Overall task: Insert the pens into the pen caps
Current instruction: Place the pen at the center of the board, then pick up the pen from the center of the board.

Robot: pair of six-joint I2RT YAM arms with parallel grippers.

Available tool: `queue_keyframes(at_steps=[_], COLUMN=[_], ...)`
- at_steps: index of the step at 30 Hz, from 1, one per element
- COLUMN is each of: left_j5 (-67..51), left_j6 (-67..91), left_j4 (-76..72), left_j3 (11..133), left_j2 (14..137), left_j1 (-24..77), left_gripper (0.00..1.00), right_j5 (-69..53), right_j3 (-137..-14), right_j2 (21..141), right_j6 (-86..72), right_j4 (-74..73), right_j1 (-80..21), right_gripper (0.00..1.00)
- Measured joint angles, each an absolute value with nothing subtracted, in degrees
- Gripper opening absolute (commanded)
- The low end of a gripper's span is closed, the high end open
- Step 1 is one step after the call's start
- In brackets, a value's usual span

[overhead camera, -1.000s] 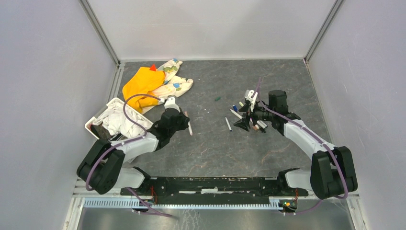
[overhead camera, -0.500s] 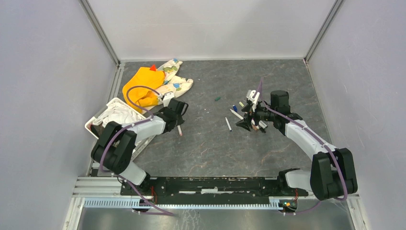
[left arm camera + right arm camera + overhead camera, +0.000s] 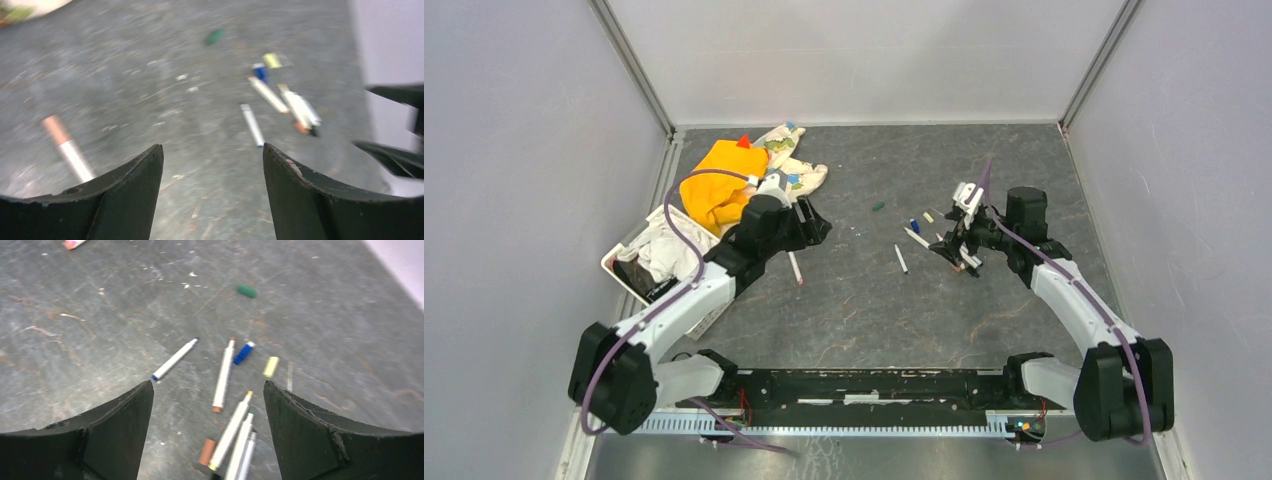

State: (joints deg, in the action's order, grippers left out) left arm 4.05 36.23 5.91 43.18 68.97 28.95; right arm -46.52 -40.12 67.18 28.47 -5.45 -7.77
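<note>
place: lab test cell | evidence: grey panel walls (image 3: 514, 200), aluminium frame (image 3: 632, 70)

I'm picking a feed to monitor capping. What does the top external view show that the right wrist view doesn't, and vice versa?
Only top external: the left end effector, the orange cloth and the white bin.
Only right wrist: the bunched pens told apart, one of them a yellow-tipped pen, between the open fingers of the right end effector.
Both: the dark green cap, blue cap, cream cap and the lone blue-tipped pen.
</note>
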Motion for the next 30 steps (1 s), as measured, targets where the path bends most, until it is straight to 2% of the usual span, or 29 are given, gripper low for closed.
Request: queue_keyframes(at_steps=[2,5,6,10,15,23,30], left_j5=[-3.2,-10.9,-12.36,-17.15,-20.64,-24.21,-24.01], left_j6=[35.62,33.78,33.1,31.31,31.09,30.63,32.6], left_j4=[2.66,1.61,1.61,0.1,-2.68,-9.32,-12.8], left_j3=[43.24,46.61,48.18,53.8,54.08,42.63,37.06], left_j2=[65.32,62.81,62.52,59.81,54.33,43.57,42.63], left_j1=[28.95,28.97,28.99,28.95,28.95,28.97,28.97], left_gripper=[0.85,0.99,0.99,1.0,1.0,1.0,1.0], right_j5=[-44.16,-39.07,-37.67,-34.63,-39.94,-47.13,-47.57], right_j3=[-40.12,-40.12,-40.16,-44.18,-52.47,-48.53,-47.44], right_j2=[64.64,59.64,58.06,55.81,57.84,55.66,55.72], right_j6=[29.3,30.06,29.89,28.18,26.33,19.44,11.99], right_j4=[-5.54,-5.5,-5.48,-7.7,-12.36,-9.52,-7.38], right_j1=[-6.94,-6.15,-6.02,-5.93,-5.89,-1.89,2.46], right_gripper=[0.9,0.94,0.94,0.96,0.98,0.98,0.98])
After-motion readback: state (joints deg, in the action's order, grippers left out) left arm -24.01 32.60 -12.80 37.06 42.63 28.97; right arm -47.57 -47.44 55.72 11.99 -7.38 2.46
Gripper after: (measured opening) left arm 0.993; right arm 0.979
